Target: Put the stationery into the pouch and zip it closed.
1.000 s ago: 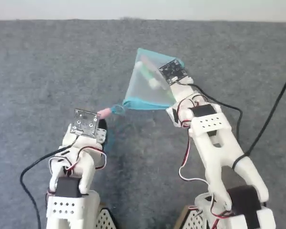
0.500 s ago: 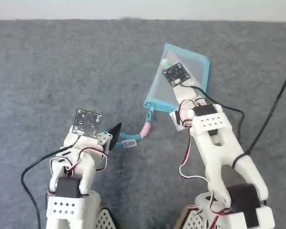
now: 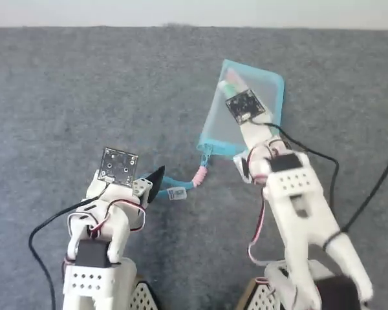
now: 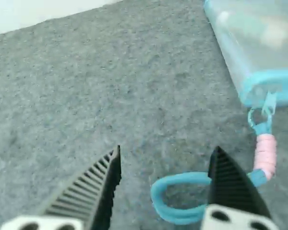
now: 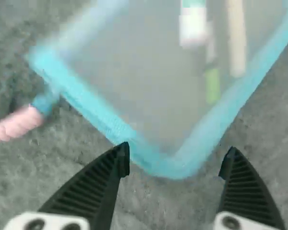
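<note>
High view: translucent light-blue mesh pouch (image 3: 221, 126) lies flat on grey felt surface (image 3: 84, 84), far side, under right arm's wrist; stationery (image 3: 231, 82) seen inside it; blue zip cord w/ pink bead (image 3: 198, 175) trails from pouch corner toward left jaws, which stand apart. Left wrist view: left jaws apart, nothing held; cord loop on surface btwn them, near one tip. Right wrist view: right jaws apart over pouch corner, gripping nothing.

My right arm's black wrist camera board (image 3: 244, 106) covers the middle of the translucent teal-edged pouch (image 3: 221, 126) from above. Its wrist view smears the pale and green stationery (image 5: 194, 26) inside; I can't tell pieces apart.
</note>
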You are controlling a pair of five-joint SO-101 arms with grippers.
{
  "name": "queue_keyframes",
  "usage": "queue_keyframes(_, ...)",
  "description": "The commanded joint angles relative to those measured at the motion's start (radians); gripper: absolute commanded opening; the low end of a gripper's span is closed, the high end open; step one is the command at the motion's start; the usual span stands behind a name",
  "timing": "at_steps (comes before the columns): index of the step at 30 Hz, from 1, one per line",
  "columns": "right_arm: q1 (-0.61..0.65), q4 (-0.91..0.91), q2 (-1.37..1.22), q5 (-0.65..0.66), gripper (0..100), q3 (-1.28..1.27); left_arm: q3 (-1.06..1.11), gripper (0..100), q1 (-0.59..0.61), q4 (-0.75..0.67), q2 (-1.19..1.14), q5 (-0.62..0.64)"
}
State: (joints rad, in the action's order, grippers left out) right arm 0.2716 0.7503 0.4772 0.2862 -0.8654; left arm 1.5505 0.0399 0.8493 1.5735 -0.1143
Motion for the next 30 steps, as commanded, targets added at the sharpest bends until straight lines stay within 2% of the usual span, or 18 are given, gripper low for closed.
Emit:
queue_keyframes(1, 0.013, -0.09, 0.157, -0.011, 29.9, -0.068, -0.018, 28, 0.0, -0.032, 0.012, -0.009)
queue_keyframes(4, 0.008, -0.128, 0.242, -0.011, 29.9, -0.126, -0.025, 28, 0.009, -0.038, 0.014, -0.005)
queue_keyframes(9, 0.015, -0.177, 0.328, -0.011, 28.1, -0.19, -0.058, 31, 0.126, -0.071, 0.014, 0.107)
queue_keyframes(15, 0.012, -0.182, 0.371, -0.009, 7.7, -0.253, -0.071, 31, 0.163, -0.074, 0.014, 0.147)
queue_keyframes(18, 0.007, -0.174, 0.395, -0.009, 0.9, -0.264, -0.071, 31, 0.161, -0.071, 0.012, 0.186)
queue_keyframes(24, 0.007, -0.093, 0.499, -0.011, 1.3, -0.284, -0.073, 31, 0.16, -0.074, 0.012, 0.308)
queue_keyframes(30, 0.013, -0.09, 0.676, -0.011, 1.6, -0.391, -0.025, 32, 0.16, -0.143, 0.012, 0.321)
